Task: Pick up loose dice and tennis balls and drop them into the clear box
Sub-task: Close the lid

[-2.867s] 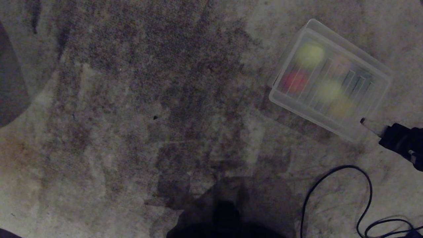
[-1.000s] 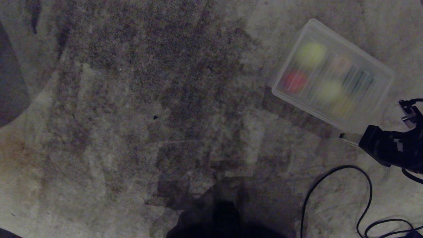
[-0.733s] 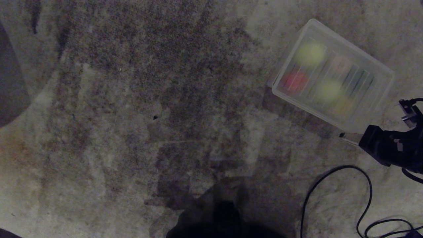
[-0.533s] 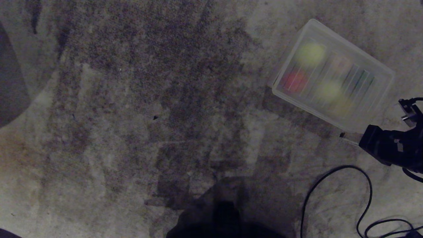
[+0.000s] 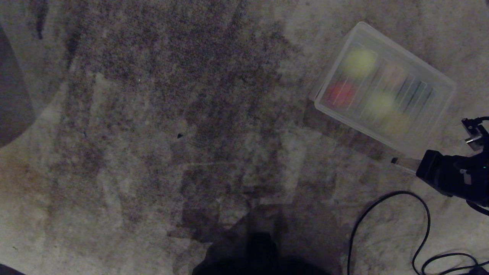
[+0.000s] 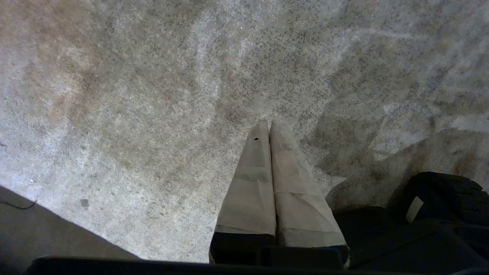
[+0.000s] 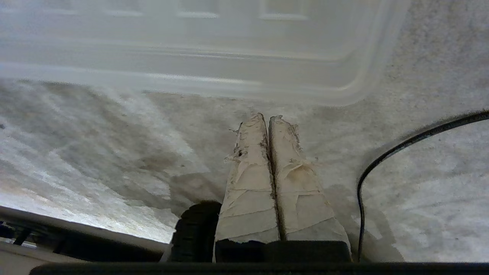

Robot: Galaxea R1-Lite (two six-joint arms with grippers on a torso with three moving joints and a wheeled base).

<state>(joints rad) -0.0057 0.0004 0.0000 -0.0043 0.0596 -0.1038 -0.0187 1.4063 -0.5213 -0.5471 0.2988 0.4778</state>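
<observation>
Head view: the clear box (image 5: 386, 89), a small translucent rectangular plastic bin, lies on the mottled grey carpeted floor (image 5: 172, 114) at the upper right, covered by a flat ribbed translucent lid (image 5: 405, 91). Blurred through the lid show two yellow-green tennis balls (image 5: 359, 61) and the dice: a red one (image 5: 340, 93), plus fainter tan, dark green and yellow shapes whose pips cannot be made out. All lie inside the box.

The right end effector (image 5: 397, 162) enters from the right edge, low over the floor, its tip just beside the near corner of the box; whether it touches the box cannot be told. In the right wrist view its two pale tape-wrapped fingers (image 7: 248, 179) press together along their whole length, holding nothing, and point at the box wall (image 7: 191, 68). A black cable (image 5: 382, 214) loops on the floor near the right arm.

Left wrist view: the left end effector (image 6: 269, 128) hangs over bare carpet, its tape-wrapped fingers (image 6: 294, 191) likewise pressed together and empty.
</observation>
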